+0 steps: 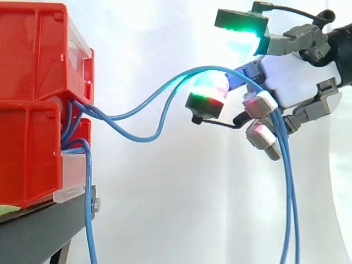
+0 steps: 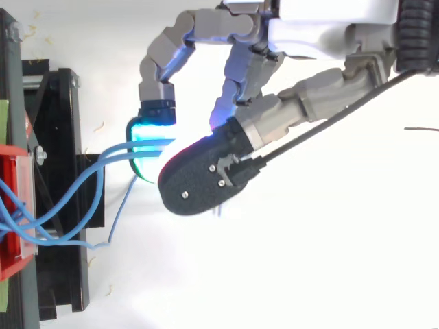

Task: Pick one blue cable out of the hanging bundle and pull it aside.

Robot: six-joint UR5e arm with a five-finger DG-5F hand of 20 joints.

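**Side view.** Red bins [image 1: 33, 66] are stacked on the black stand [image 1: 38, 231] at 9 o'clock. The blue cables [image 1: 140, 140] leave the gap between the bins and sag in two loops. They climb toward 2 o'clock to the hand [image 1: 291, 77], then drop to 5 o'clock. One loose cable [image 1: 88, 220] hangs straight down beside the stand, well apart from the hand.

Hand state: the lower pad [image 1: 212, 88] faces up with the two strands lying across it. The upper pad [image 1: 242, 30] faces down and stands apart from it, so this is no tight pinch. Past the lower pad the strands run down by the curled lower fingers [image 1: 261, 104]. I read this as hooked and loosely enclosed.

**Top view.** The hand [image 2: 322, 27] enters from 1 o'clock. The cables [image 2: 123, 147] run from the bins [image 2: 10, 205] at 8 o'clock into the gap between the cyan pad [image 2: 147, 154] and the black-backed fingertip [image 2: 202, 178].

**Judgement, step in hand.** The cables are caught and are being drawn aside.
- Two strands seem to be caught, and the task wants one, so shed one before going on.
- Bring the upper pad down so the kept strand cannot slide off.
- Pull steadily toward 3 o'clock, using up the sag first.
- Stop if the bins start to shift.
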